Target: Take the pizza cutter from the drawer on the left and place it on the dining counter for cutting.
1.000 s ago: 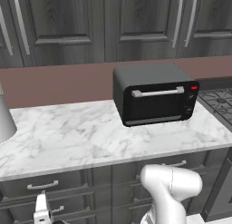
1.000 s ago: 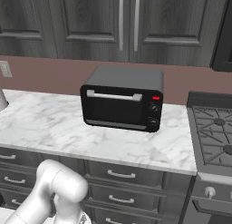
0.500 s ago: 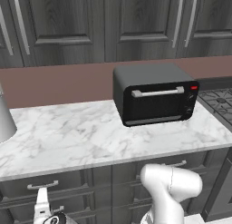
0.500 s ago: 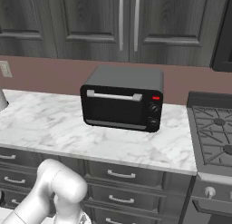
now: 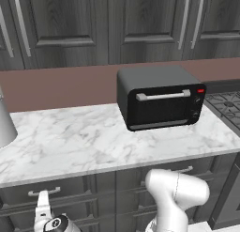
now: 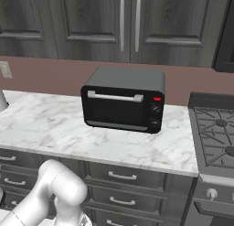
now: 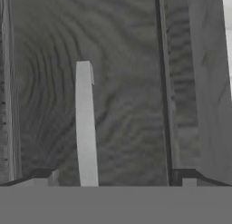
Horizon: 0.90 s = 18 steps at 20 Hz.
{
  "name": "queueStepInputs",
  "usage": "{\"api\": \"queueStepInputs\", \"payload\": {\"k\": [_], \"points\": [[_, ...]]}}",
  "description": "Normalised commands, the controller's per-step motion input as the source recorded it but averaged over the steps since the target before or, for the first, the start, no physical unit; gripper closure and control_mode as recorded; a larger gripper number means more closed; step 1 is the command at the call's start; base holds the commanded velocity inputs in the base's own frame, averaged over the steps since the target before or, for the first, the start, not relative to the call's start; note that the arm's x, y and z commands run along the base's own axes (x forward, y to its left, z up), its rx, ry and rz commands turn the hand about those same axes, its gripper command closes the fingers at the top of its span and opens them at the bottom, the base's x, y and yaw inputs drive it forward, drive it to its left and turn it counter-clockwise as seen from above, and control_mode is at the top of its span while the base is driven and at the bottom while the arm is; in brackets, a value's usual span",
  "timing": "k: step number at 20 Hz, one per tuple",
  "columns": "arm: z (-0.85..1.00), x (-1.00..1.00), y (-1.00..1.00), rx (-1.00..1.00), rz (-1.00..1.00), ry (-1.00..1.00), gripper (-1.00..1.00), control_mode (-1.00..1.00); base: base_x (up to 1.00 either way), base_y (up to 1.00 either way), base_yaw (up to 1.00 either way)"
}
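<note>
In the hand view the drawer [image 7: 122,105] is very close, its dark grey wood-grain front shut. Its silver handle [image 7: 84,123] runs lengthwise, closer to the left fingertip than the right. My gripper [image 7: 113,178] is open, both dark fingertips [image 7: 41,177] just short of the front, touching nothing. From the left base view the gripper [image 5: 44,212] hangs low at the bottom left, just below the drawer handle [image 5: 44,192] under the counter's left end. The pizza cutter is hidden. The dining counter is out of view.
A black toaster oven [image 5: 161,102] stands on the marble counter [image 5: 84,142] backed by dark wall cabinets. A gas stove [image 6: 217,133] adjoins it on the right. More dark drawers [image 6: 121,175] run under the counter. A grey object [image 5: 4,125] sits at the far left.
The hand has edged slightly upward toward the drawer handle. Its jaws have stayed open, and the base has not moved.
</note>
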Motion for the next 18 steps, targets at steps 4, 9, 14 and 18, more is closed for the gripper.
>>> {"api": "queueStepInputs", "payload": {"k": [4, 9, 14, 18], "points": [[-0.14, 0.07, 0.01, 0.0, 0.0, 0.04, -1.0, -1.0, 0.0, 0.0, 0.0], [-0.03, 0.14, 0.0, 0.0, 0.0, 0.03, -1.0, -1.0, 0.0, 0.0, 0.0], [0.0, 0.26, 0.0, 0.0, 0.0, 0.0, -1.0, -1.0, 0.0, 0.0, 0.0], [-0.11, 0.23, 0.0, 0.0, 0.0, 0.0, -1.0, -1.0, 0.0, 0.0, 0.0]]}}
